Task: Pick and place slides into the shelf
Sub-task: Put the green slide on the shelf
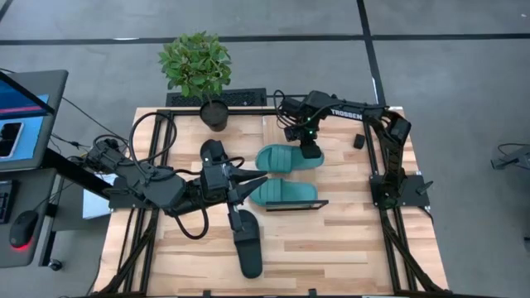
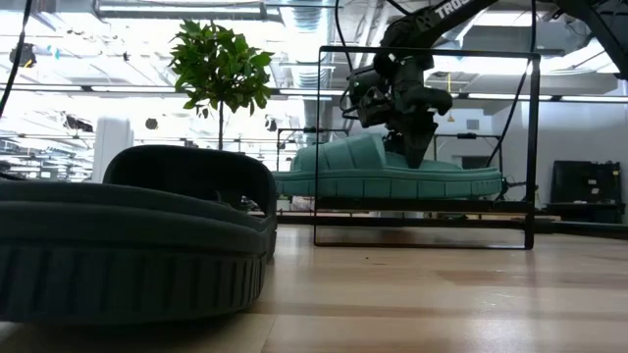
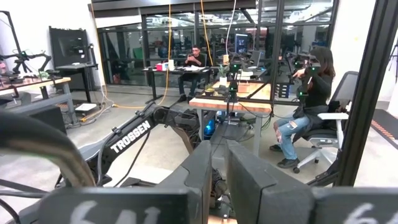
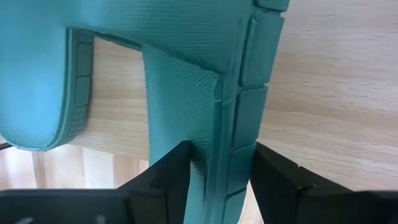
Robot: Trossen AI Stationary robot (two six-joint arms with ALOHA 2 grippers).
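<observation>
right gripper (image 1: 310, 151) part-open around teal slide (image 1: 286, 157) heel on shelf (image 1: 296, 204); left gripper (image 1: 248, 186) fingers pressed together.

Open-plan robotics lab: seated people (image 3: 311, 106) at desks (image 3: 230, 102), concrete floor (image 1: 464, 66).

The high view looks straight down on the whole desk (image 1: 331, 248), taking in both arms and the grey floor around it. The low view sits at desk height just behind a black slide (image 2: 128, 240) and faces level across to the shelf (image 2: 422, 211) and potted plant (image 2: 221, 69), both also seen from above. The right wrist view is pressed close to a teal slide (image 4: 186, 74) between its tool's fingers (image 4: 158, 180), while the left wrist view faces out over the desk into the room, where seated people (image 3: 308, 106) show.
</observation>
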